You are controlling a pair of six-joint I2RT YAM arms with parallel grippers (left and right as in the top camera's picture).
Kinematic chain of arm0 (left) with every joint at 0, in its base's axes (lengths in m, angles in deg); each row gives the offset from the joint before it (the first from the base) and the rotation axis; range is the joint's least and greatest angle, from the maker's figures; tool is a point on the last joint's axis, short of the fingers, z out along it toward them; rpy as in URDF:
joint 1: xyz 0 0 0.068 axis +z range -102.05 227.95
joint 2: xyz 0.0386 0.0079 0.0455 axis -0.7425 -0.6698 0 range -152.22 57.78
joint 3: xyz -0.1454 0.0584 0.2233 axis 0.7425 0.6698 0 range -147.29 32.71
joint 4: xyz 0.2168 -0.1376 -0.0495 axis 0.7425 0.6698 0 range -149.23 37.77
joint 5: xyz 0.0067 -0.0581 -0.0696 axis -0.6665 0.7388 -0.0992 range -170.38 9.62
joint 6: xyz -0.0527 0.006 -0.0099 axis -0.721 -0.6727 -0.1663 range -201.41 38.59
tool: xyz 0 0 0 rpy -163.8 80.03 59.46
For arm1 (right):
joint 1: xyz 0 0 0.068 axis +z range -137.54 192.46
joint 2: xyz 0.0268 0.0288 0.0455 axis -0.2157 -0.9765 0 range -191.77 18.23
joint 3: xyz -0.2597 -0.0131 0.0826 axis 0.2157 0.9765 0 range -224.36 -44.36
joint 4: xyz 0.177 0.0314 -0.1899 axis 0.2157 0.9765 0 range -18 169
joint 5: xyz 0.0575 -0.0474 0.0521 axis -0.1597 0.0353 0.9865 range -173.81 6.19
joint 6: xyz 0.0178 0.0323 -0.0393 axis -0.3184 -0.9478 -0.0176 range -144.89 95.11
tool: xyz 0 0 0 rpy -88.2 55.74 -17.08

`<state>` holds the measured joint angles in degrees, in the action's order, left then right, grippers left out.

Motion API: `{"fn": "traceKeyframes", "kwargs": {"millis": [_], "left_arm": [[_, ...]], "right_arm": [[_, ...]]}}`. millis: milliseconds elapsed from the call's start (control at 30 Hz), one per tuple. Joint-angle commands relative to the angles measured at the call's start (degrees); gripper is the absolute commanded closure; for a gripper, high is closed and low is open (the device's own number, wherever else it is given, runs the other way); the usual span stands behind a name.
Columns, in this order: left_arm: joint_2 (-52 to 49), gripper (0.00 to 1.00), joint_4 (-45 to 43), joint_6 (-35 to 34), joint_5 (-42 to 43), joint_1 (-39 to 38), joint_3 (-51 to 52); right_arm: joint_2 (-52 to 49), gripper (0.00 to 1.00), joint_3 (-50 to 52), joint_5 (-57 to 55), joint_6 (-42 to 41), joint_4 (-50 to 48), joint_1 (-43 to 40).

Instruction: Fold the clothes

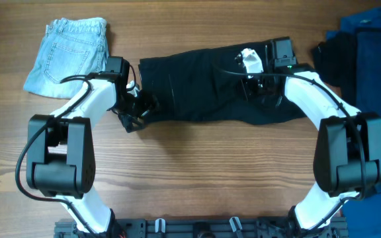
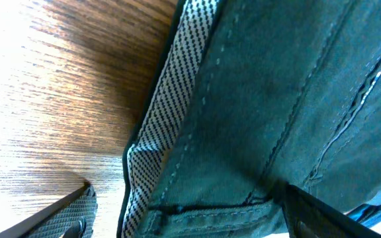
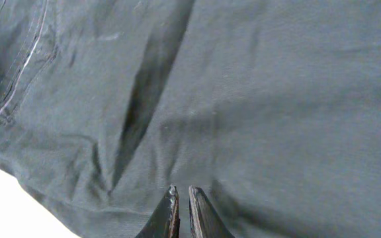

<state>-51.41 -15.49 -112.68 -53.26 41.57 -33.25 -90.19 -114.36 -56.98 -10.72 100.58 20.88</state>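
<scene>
The clothes in work are one large black garment (image 1: 197, 86) lying flat across the table's middle. Its pale checked inner lining (image 2: 170, 99) shows along the waistband edge. My left gripper (image 1: 137, 106) is at the garment's left end. In the left wrist view it (image 2: 190, 215) stands open, one finger (image 2: 71, 215) over bare wood and the other (image 2: 316, 211) over the cloth, gripping nothing. My right gripper (image 1: 256, 87) is over the garment's right part. Its tips (image 3: 182, 195) are shut, pointing at smooth black fabric (image 3: 243, 99) with no fold seen between them.
Folded light-blue denim shorts (image 1: 71, 53) lie at the back left. A black piece (image 1: 333, 53) and dark-blue pieces (image 1: 376, 46) are piled at the right edge. Bare wooden table (image 1: 197, 172) lies in front of the garment.
</scene>
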Motion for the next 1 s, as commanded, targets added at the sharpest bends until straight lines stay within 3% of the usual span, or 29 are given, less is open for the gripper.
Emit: {"fn": "traceKeyframes", "kwargs": {"millis": [0, 67, 133, 233, 267, 300, 400, 567, 633, 833, 933, 967], "left_arm": [[-0.66, 0.21, -0.7, -2.25, 0.09, -0.28, 2.38], [-0.66, 0.42, -0.76, -2.23, -0.37, -0.28, 2.38], [-0.66, 0.51, -0.24, -2.23, -2.49, -0.28, 2.38], [-0.66, 0.87, 0.7, -2.14, -2.56, -0.28, 2.36], [-0.63, 0.94, 0.81, -1.99, -2.75, -0.13, 2.36], [-0.5, 0.96, 0.83, -1.31, -2.97, 0.24, 2.32], [0.76, 0.96, 1.29, 1.16, -4.48, 2.32, 2.1], [4.76, 0.93, 3.39, 11.37, -8.15, 5.81, -3.28], [5.16, 0.91, 3.34, 12.68, -10.49, 5.79, -6.8], [5.18, 0.9, 6.1, 13.09, -10.45, 4.68, -9.9], [5.16, 0.79, 10.4, 13.09, -10.49, 2.38, -9.86], [5.16, 0.6, 11.02, 13.07, -10.51, 1.55, -9.81]], "right_arm": [[-0.9, 0.93, 0.59, 1.55, 2.1, 1.57, 0.61], [-0.9, 0.93, 2.05, 1.55, 2.14, 1.42, 0.85], [-0.9, 0.93, 4.7, 1.62, 1.86, 1.46, 1.7], [-0.9, 0.93, 5.46, 1.73, 0.39, 1.68, 2.27], [-0.9, 0.93, 6.25, 1.7, 0.39, 1.6, 2.8], [-0.9, 0.93, 7.1, 1.7, 0.33, 1.33, 3.23], [-0.9, 0.93, 9.35, 1.53, -1.4, 0.33, 4.74], [-0.9, 0.93, 10.93, 1.53, -10.29, -3.58, 7.32], [-0.9, 0.93, 10.93, 1.53, -14.43, -6.99, 8.28], [-0.33, 0.92, 6.97, 1.09, -15.63, -8.48, 8.39], [-0.07, 0.92, 3.78, 1.07, -17.55, -8.79, 8.39], [-0.07, 0.92, 3.56, 1.09, -17.35, -9.42, 8.39]]}}
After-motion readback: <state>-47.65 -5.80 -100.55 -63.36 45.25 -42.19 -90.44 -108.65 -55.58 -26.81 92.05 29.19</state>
